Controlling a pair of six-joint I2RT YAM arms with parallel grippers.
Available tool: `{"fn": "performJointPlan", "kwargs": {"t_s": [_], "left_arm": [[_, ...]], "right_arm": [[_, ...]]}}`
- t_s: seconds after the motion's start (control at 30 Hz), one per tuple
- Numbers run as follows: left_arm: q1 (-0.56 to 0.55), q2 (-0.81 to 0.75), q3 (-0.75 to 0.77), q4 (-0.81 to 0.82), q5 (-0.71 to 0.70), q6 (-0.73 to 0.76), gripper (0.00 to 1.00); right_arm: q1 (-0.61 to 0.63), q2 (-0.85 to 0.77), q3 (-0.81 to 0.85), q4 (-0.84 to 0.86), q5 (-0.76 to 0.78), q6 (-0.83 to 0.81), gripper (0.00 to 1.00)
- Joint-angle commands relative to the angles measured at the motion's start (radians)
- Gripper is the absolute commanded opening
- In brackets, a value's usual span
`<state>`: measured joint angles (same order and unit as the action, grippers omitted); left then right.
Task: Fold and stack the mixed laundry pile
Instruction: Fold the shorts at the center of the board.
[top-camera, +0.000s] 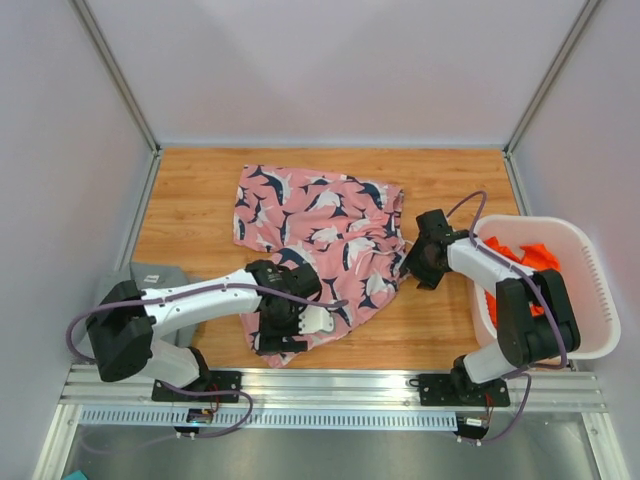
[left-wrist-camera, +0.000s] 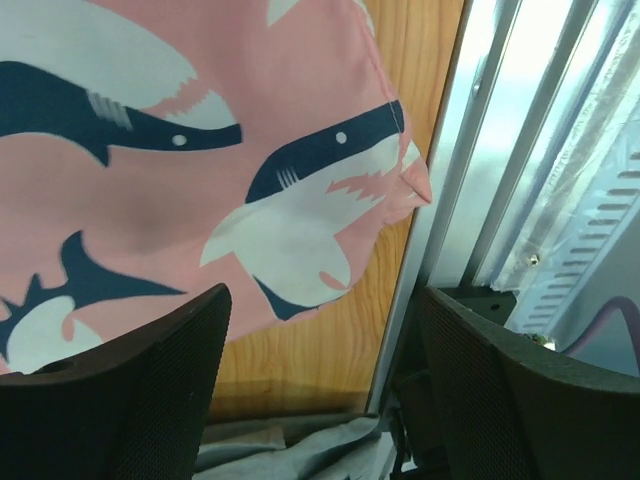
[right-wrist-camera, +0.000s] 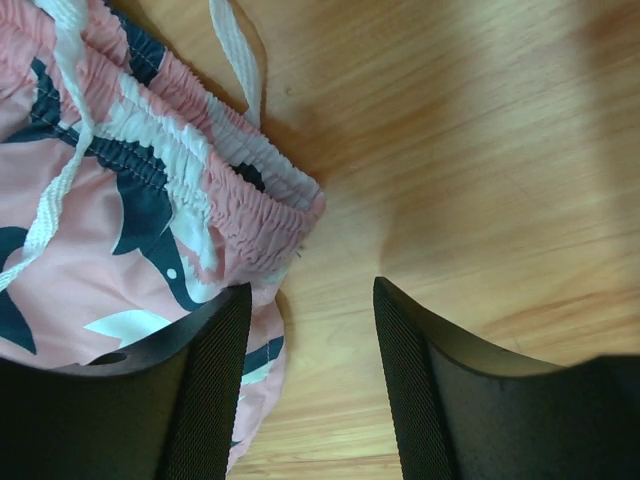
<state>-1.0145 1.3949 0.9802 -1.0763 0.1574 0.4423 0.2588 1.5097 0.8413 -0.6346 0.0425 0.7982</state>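
Note:
Pink shorts with a dark-and-white shark pattern lie spread on the wooden table. My left gripper is open and empty over their near corner, by the table's front edge; the left wrist view shows that corner beyond the fingers. My right gripper is open and empty at the shorts' right edge; the right wrist view shows the gathered waistband and white drawstring just beside the left finger. An orange garment lies in the basket. A grey garment lies folded at the left. The blue garment is out of view.
The white plastic basket stands at the right edge of the table. A metal rail runs along the front edge, also in the left wrist view. White walls enclose the back and sides.

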Motion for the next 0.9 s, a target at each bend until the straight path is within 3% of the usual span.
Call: {"fn": "performJointPlan", "kwargs": {"t_s": [0.0, 0.17, 0.4, 0.57, 0.67, 0.7, 0.73, 0.77, 0.8, 0.87], "left_arm": [[-0.042, 0.042, -0.055, 0.093, -0.064, -0.045, 0.84], [-0.050, 0.127, -0.060, 0.147, -0.098, -0.062, 0.82], [-0.050, 0.173, -0.063, 0.180, -0.101, -0.071, 0.80], [-0.050, 0.168, -0.135, 0.222, -0.124, -0.063, 0.73], [-0.050, 0.170, -0.186, 0.260, -0.156, -0.053, 0.56], [-0.049, 0.168, -0.208, 0.285, -0.182, -0.038, 0.38], [-0.047, 0.168, -0.215, 0.292, -0.217, -0.024, 0.30], [-0.041, 0.167, -0.219, 0.297, -0.237, -0.013, 0.22], [-0.015, 0.161, -0.216, 0.296, -0.257, -0.005, 0.03], [0.040, 0.144, -0.198, 0.279, -0.297, 0.027, 0.00]], "right_arm": [[0.003, -0.032, -0.005, 0.115, -0.006, 0.064, 0.54], [0.003, -0.105, -0.051, 0.121, 0.066, 0.087, 0.55], [0.000, -0.014, -0.042, 0.205, 0.079, 0.096, 0.54], [-0.010, 0.055, -0.036, 0.207, 0.086, 0.095, 0.39], [-0.009, 0.047, -0.028, 0.191, 0.112, 0.099, 0.17], [-0.009, 0.038, -0.021, 0.176, 0.115, 0.095, 0.06], [-0.009, 0.021, 0.002, 0.167, 0.117, 0.087, 0.01], [-0.009, 0.012, 0.016, 0.158, 0.119, 0.079, 0.00], [-0.009, 0.004, 0.033, 0.136, 0.119, 0.072, 0.00], [-0.007, -0.019, 0.103, 0.107, 0.115, 0.041, 0.00]]}}
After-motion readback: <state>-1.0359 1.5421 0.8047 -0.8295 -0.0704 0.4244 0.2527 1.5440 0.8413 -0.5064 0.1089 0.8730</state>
